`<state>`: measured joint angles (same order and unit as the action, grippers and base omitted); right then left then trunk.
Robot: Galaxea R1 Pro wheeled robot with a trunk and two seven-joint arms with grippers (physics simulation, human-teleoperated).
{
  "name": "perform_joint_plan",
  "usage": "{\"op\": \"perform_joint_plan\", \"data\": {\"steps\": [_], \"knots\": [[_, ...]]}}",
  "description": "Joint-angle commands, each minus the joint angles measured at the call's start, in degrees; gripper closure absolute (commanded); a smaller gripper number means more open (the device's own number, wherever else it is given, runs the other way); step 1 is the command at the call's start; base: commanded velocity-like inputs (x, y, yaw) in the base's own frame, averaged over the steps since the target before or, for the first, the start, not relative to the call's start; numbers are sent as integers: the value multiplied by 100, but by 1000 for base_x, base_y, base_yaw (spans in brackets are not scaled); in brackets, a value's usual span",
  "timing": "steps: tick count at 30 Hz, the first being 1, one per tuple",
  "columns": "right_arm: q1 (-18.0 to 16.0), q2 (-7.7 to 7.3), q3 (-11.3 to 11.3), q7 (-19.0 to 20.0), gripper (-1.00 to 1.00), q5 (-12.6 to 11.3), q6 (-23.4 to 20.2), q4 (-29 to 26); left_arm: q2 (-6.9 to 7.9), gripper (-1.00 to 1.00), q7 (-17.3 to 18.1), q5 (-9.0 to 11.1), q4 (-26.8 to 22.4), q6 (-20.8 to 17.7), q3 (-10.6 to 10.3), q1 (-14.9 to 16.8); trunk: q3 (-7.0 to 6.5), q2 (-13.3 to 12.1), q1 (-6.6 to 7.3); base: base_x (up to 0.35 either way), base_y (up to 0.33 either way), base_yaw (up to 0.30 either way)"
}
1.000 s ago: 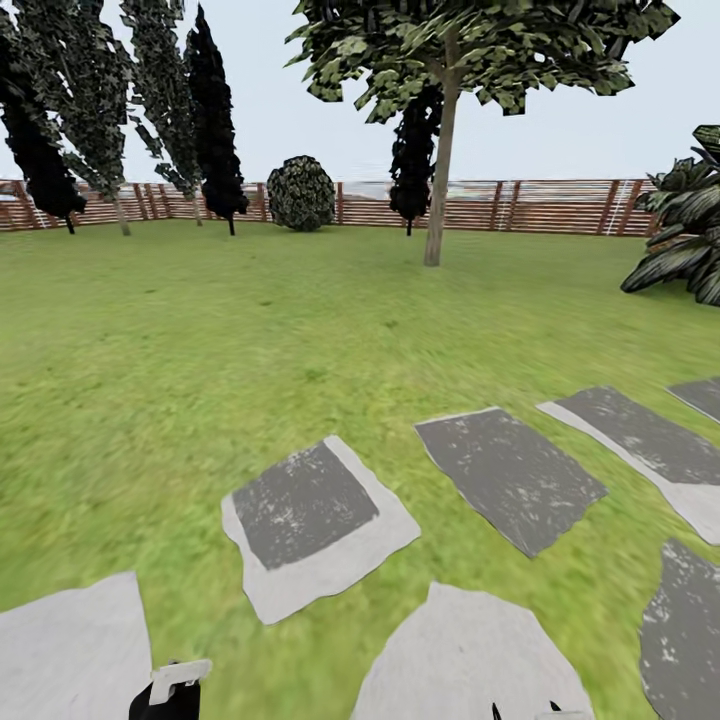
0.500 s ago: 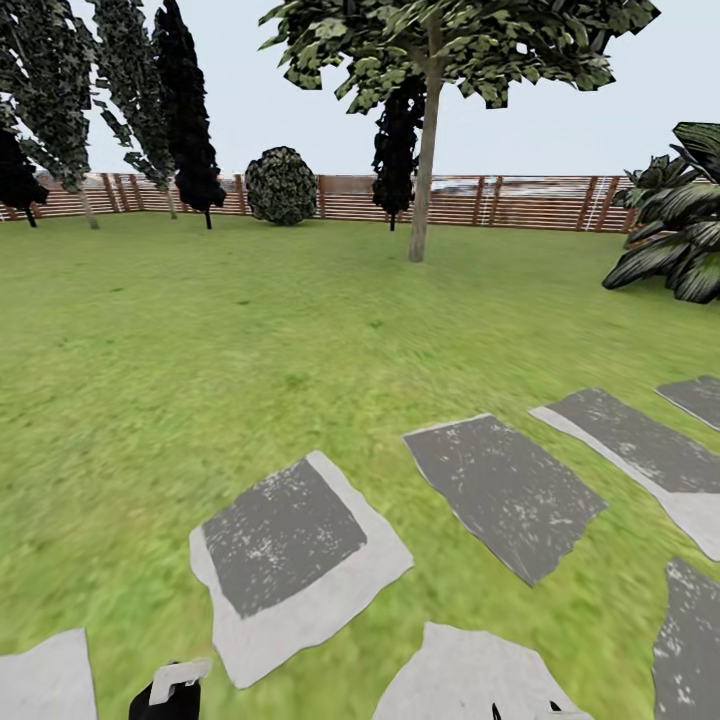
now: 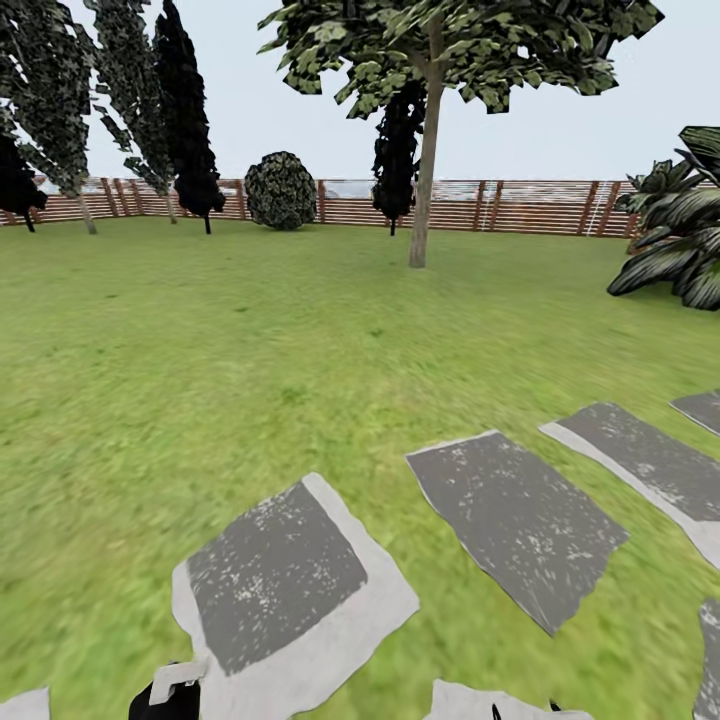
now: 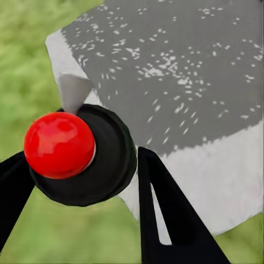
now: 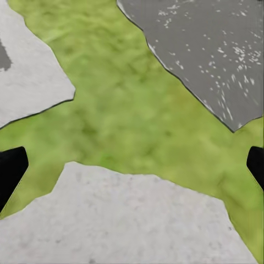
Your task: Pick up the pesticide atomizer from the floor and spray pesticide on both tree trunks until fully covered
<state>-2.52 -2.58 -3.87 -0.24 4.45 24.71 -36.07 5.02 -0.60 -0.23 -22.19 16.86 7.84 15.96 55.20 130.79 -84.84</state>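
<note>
My left gripper [image 4: 80, 157] is shut on the pesticide atomizer [image 4: 58, 144], a black bottle with a round red top held between the two black fingers. In the head view the left gripper [image 3: 165, 698] sits at the bottom edge. The right gripper [image 5: 132, 165] is open, with nothing between its fingers, and hangs over grass and stone; its tips just show in the head view [image 3: 525, 712]. One tree [image 3: 425, 170] with a bare pale trunk and a blocky green crown stands far ahead near the fence [image 3: 520, 205], across the grass floor [image 3: 250, 330].
Grey stepping stones [image 3: 515, 525] lie in the grass close in front of me and to the right. Dark conifers [image 3: 185, 120] and a round bush [image 3: 280, 190] line the far left fence. A broad-leaved plant [image 3: 680, 240] stands at the right.
The whole head view has shifted: the stepping stones slid down and left, and the tree moved slightly left. Both grippers keep their places in the picture.
</note>
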Motion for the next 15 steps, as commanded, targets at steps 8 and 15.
{"op": "perform_joint_plan", "data": {"steps": [8,15], "knots": [[-3,3,-18,-2,-100,47,16,4,-1,100,-5,-4,4,19,7,3,5,2,-2,337,0,0],[-3,3,-18,-2,-100,47,16,131,-1,100,-8,-10,4,19,7,3,5,2,-2,337,0,0]]}}
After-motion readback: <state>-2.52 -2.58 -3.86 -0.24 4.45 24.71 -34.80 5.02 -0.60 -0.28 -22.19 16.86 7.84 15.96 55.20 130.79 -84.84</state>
